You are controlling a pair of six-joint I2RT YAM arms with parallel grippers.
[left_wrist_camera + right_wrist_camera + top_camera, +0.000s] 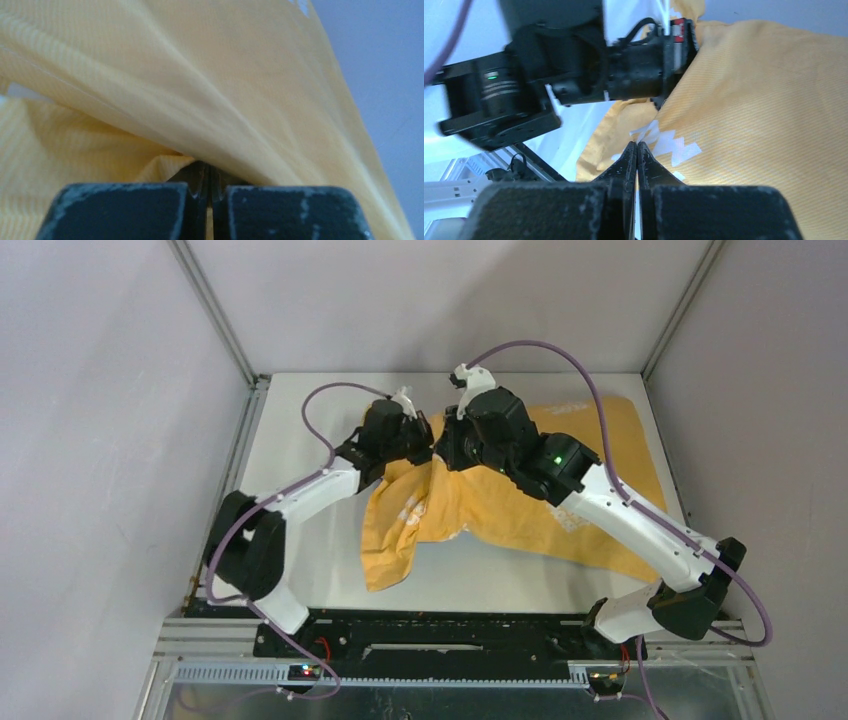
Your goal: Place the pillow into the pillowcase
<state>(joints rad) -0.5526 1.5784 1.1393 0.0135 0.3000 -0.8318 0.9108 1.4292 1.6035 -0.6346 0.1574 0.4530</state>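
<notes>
The pillowcase point(505, 515) lies on the white table point(300, 420). Its orange-yellow side faces up. It starts near the middle of the table and goes off to the far right corner. One end of it is pulled up into a bunch between the two arms. From that bunch a loose flap hangs down and lies toward the near edge. There are white patterns point(412, 510) on the flap. I cannot tell if the pillow is inside the pillowcase.

The left gripper point(425, 445) is at the bunch. In the left wrist view its two dark fingers point(120, 210) are squeezed almost together. A fold of the yellow cloth point(200, 90) comes out from between them, so it is pinching the pillowcase. The cloth runs up and away from the tips in long, tight folds.

The right gripper point(448, 450) is just beside the left one, on the other side of the bunch. In the right wrist view its fingertips point(630, 155) are pressed together into a point. The point sits right against the yellow cloth point(764, 100), close to some white patterns point(664, 142). I cannot tell if any cloth is caught between them. The black end of the left arm point(574, 65) fills the top left of that view and touches the cloth too.

From above, both arms bend in from the near corners and meet over the far middle of the table. A green light point(555, 458) glows on the right arm. A purple cable point(560, 350) loops over it.
</notes>
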